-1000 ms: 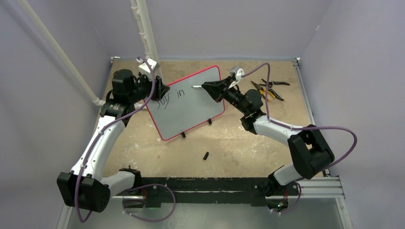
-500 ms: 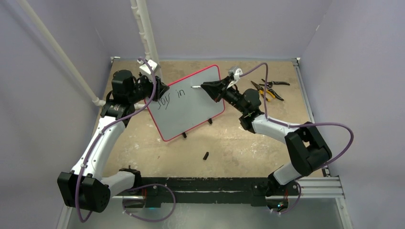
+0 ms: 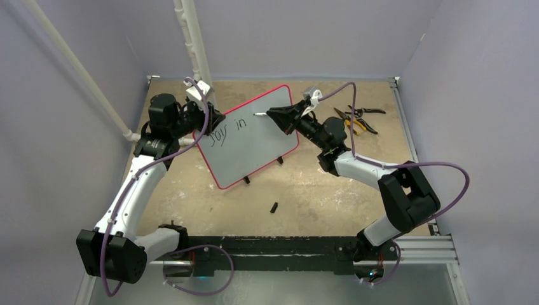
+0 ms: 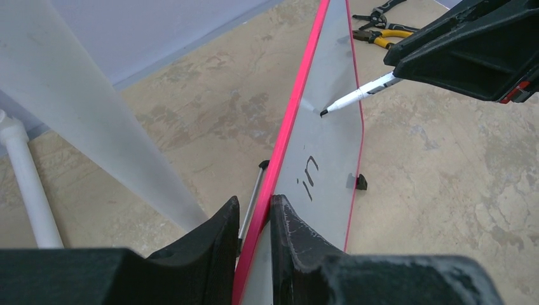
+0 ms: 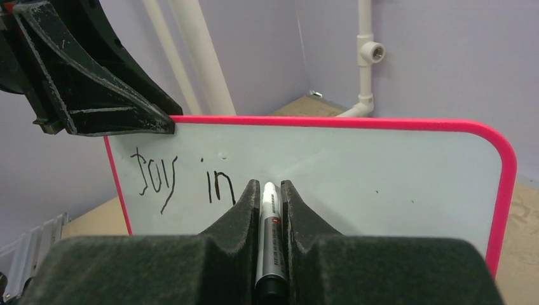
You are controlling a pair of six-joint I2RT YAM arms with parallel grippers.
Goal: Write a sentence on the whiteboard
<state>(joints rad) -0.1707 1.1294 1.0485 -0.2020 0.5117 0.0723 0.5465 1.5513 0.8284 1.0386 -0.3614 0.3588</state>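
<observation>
The whiteboard (image 3: 251, 143), pale grey with a red-pink rim, stands tilted on its black feet at mid-table. The sentence (image 3: 229, 129) on it reads "Joy in" in black; it also shows in the right wrist view (image 5: 184, 178). My left gripper (image 3: 213, 121) is shut on the whiteboard's top rim, near its left corner (image 4: 270, 184). My right gripper (image 3: 274, 114) is shut on a white marker (image 5: 269, 222). The marker tip (image 4: 325, 112) points at the whiteboard (image 4: 330, 146) right of "in", at or just off the surface.
Yellow-handled pliers and dark cutters (image 3: 356, 119) lie at the back right. A small black cap (image 3: 274, 207) lies on the table in front of the board. White pipes (image 3: 197, 44) rise at the back left.
The right gripper and marker are about where they were. The left gripper has closed further, and the writing is unchanged.
</observation>
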